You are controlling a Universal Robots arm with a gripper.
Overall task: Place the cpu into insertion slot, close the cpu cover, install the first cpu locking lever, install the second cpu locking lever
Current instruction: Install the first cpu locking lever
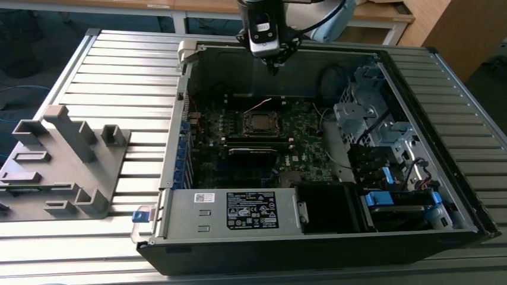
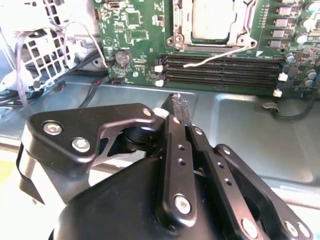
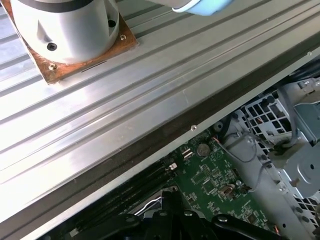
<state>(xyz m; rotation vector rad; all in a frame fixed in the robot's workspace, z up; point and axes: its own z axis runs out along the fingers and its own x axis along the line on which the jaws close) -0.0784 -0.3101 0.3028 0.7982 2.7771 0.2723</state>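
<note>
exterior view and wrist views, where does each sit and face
Exterior view: off the arm, above the open case, looking down; pincer shows.
Second wrist view: on the wrist, along the shut pincer toward the cpu.
First wrist view: on the wrist, facing the table and arm base.
Both wrist views share the coin cell.

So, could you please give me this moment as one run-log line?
gripper: shut, over case metal beside board | cpu: on board, face showing | cpu cover: appears down around it
</note>
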